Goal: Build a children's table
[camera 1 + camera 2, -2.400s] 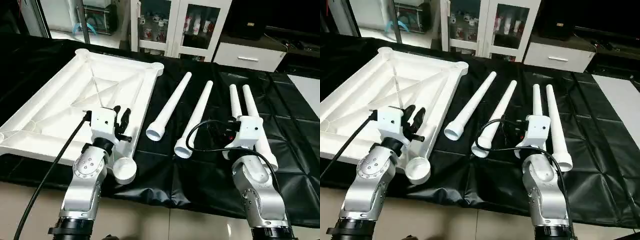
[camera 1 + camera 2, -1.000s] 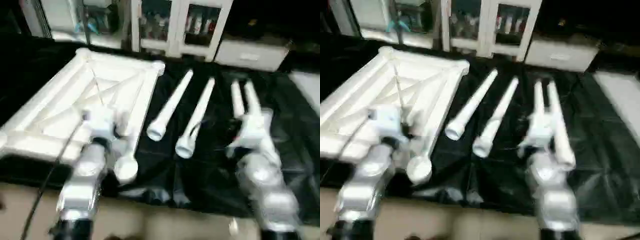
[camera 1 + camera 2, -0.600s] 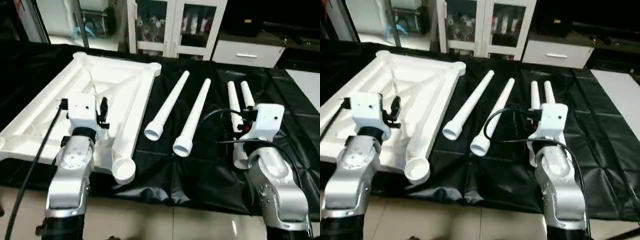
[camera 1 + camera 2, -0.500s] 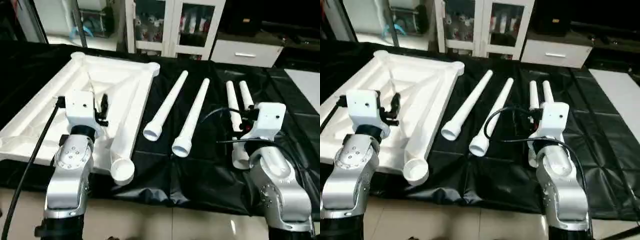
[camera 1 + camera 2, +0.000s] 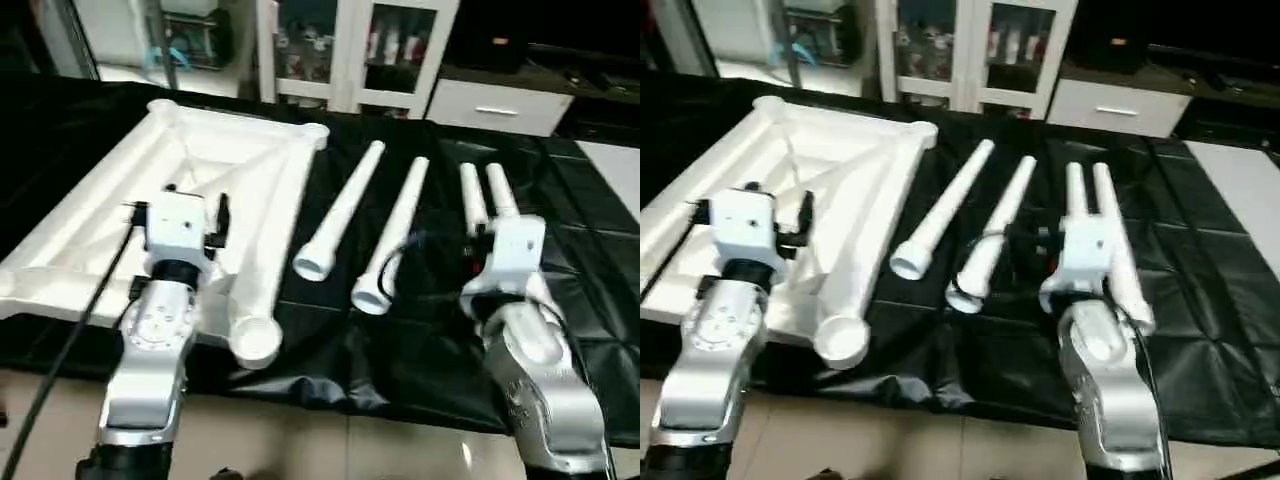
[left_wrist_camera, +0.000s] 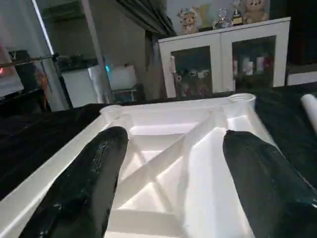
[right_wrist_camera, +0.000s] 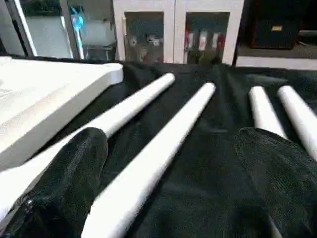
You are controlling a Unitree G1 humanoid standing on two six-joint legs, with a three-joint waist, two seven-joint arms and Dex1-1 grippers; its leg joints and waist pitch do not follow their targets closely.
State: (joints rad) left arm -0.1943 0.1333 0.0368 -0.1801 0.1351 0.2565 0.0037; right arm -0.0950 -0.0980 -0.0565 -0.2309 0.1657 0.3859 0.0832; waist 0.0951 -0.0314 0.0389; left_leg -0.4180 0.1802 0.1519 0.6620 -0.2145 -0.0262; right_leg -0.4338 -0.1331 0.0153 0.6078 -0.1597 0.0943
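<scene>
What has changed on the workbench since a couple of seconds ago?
The left pincer has spread from nearly closed to wide open above the upturned table top, shifting slightly away from its right rail. The right pincer also stands wide open, over the legs. Nothing was taken hold of. The top and all four legs lie as before on the black cloth.

2 legs (image 5: 478, 205) behind right arm (image 5: 530, 350)
</scene>
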